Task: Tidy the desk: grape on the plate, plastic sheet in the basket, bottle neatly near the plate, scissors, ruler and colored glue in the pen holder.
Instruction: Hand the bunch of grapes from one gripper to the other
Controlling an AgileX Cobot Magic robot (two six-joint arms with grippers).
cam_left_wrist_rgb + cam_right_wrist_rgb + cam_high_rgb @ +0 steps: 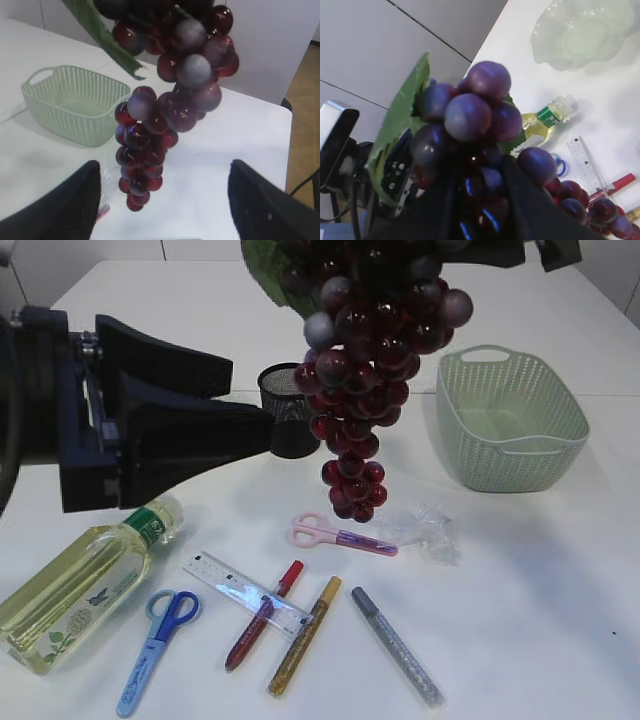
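Dark red grapes (365,360) hang in mid-air above the white tabletop (540,570), the bunch's lower tip just over the pink scissors (340,536). The top of the bunch runs out of the exterior view, so the right hand (480,200) is barely seen there; the right wrist view shows its dark fingers (522,200) clamped on the upper grapes, with a green leaf (395,130) alongside. The left hand (165,200) stands with fingers wide apart and nothing between them, the bunch hanging beyond it. Its arm (130,430) blocks much of the left side in the exterior view and covers part of the black mesh holder (285,405).

The plate (580,35) shows only in the right wrist view, pale, blurred and cut by the frame edge. The green basket (510,420) stands at the right, holding nothing visible. The plastic sheet (425,530) is crumpled, clear and hard to make out beside the pink scissors. Near the front lie a bottle (85,585) on its side, blue scissors (158,635), a ruler (245,592) and three glue pens: red (262,618), gold (305,635), silver (395,645). The ruler crosses the red pen.
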